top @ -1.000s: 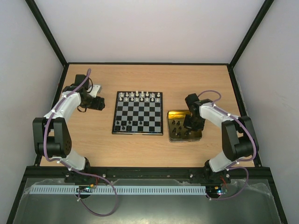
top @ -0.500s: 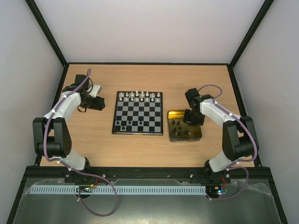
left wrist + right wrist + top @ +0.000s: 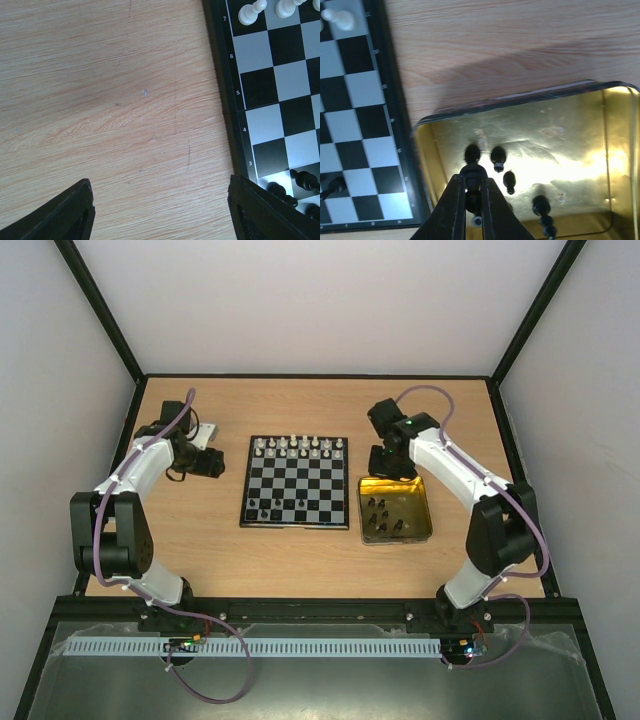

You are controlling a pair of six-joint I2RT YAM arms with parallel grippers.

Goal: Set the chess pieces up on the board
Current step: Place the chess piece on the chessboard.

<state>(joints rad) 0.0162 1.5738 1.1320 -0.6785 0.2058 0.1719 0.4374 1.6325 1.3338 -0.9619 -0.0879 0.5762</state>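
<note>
Loose black chessmen are left in the tin, and above its far-left corner one black piece is held pinched in the narrowed right gripper, the arm being stretched well forward. A transfer is judged to be in hand: a leftward carry onto a vacant near-side square of the board is called for. The left gripper is held wide and empty beside the board's left rim.
</note>
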